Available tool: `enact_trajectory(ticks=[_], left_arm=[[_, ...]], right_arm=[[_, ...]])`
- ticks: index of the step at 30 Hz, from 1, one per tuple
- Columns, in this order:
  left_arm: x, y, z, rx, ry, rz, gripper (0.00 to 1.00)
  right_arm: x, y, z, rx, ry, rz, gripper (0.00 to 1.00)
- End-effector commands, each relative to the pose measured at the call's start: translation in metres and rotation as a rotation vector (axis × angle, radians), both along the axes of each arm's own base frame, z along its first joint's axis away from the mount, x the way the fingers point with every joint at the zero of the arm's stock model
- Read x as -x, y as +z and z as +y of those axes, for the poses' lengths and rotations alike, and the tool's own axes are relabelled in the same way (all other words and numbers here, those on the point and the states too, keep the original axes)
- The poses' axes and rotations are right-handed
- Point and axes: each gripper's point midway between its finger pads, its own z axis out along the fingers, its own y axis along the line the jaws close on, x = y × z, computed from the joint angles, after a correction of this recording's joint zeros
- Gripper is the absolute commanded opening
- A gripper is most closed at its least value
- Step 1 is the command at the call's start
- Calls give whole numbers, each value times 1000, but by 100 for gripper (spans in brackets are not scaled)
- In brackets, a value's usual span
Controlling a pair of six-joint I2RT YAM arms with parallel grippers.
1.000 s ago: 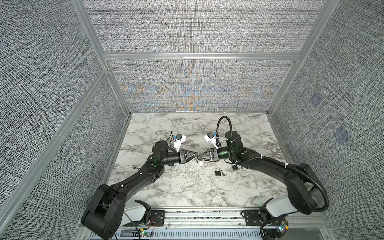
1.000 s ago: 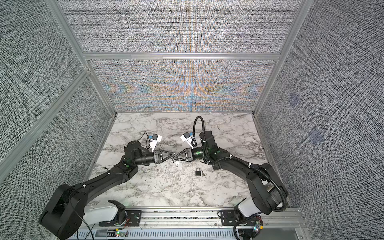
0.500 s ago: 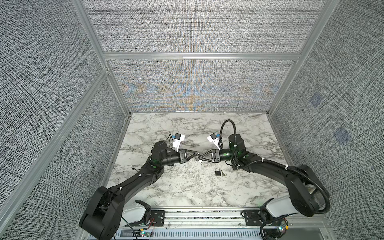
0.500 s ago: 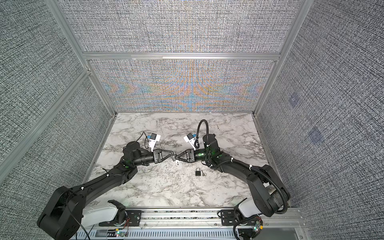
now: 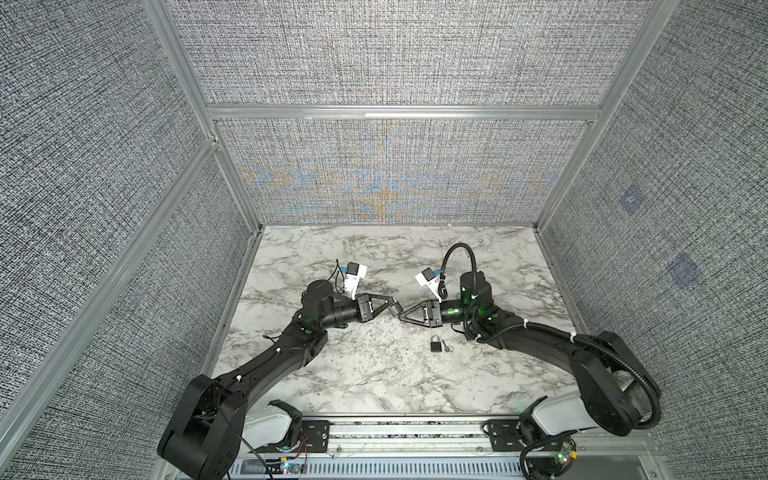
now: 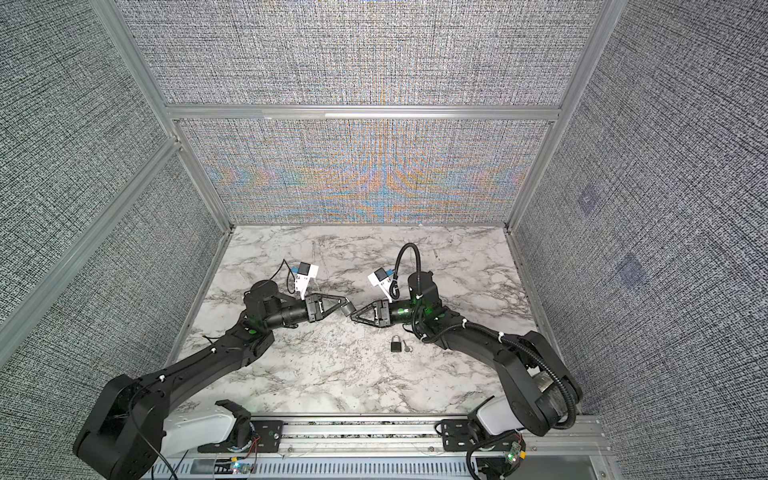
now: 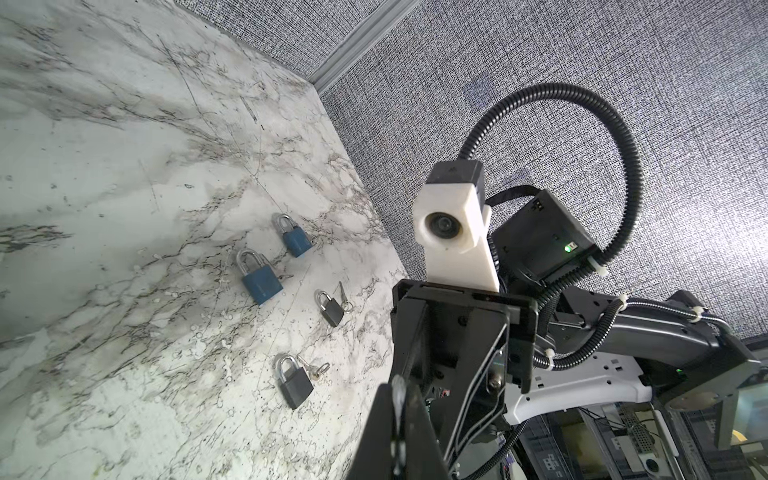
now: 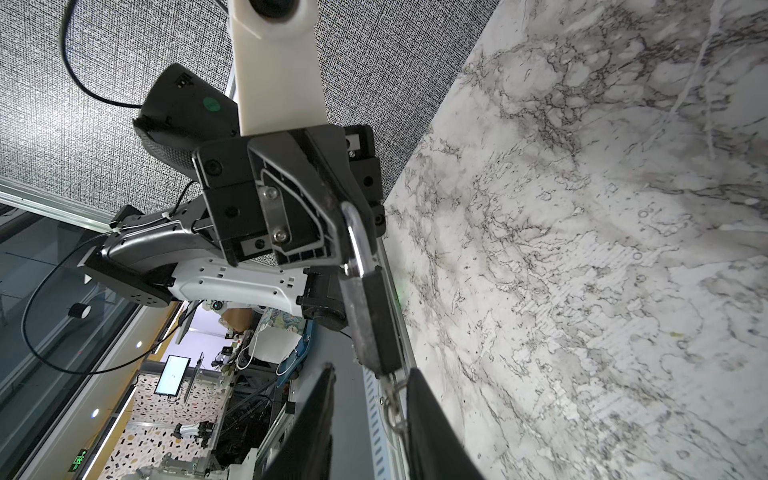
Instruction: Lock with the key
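A dark grey padlock (image 8: pixel 374 320) hangs in the air above the middle of the table, also seen in both top views (image 5: pixel 397 309) (image 6: pixel 350 310). My left gripper (image 5: pixel 390 306) (image 7: pixel 400 409) is shut on its silver shackle (image 8: pixel 356 237). The key (image 8: pixel 392 401), with a small ring, sticks out of the padlock's underside. My right gripper (image 8: pixel 370 419) (image 5: pixel 402 327) faces the left one, open, jaws either side of the key. The key lies against one finger (image 8: pixel 432 428) and well clear of the other.
On the marble table (image 5: pixel 374 374), a second dark padlock (image 5: pixel 435 345) (image 7: pixel 296 386) lies with its own key (image 5: pixel 446 346) just in front of the right arm. The left wrist view shows another dark padlock (image 7: pixel 332 309) and two blue padlocks (image 7: pixel 261 282) beyond it.
My right gripper's jaws have parted and let go of the key, and the right arm has drawn back slightly to the right. The left gripper still holds the padlock in place.
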Motion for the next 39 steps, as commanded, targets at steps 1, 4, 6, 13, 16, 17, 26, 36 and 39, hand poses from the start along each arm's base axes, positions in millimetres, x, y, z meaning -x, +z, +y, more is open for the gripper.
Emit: enact_trajectory(ticks=[1, 4, 6, 13, 16, 17, 26, 36, 39], left_arm=[[-2, 9, -2, 19, -4, -22, 0], [-1, 9, -3, 25, -13, -19, 0], [-1, 9, -3, 24, -14, -17, 0], [0, 7, -2, 22, -14, -18, 0], [-2, 8, -2, 22, -8, -22, 0], [-2, 8, -2, 21, -4, -21, 0], [-6, 11, -1, 18, 19, -28, 0], [-8, 11, 3, 18, 44, -28, 0], [-6, 11, 1, 19, 32, -26, 0]], right_arm=[[-2, 7, 3, -20, 6, -20, 29], [-6, 4, 4, -7, -4, -20, 27], [-8, 2, 5, 2, -9, -18, 25], [-10, 2, 6, 6, -12, -19, 17], [-10, 1, 7, 7, -8, -14, 14], [-10, 0, 6, 8, -9, -12, 14], [-8, -3, 7, 13, -6, -4, 18], [-6, -1, 6, 9, -7, -11, 21], [-6, 1, 6, 6, -9, -18, 18]])
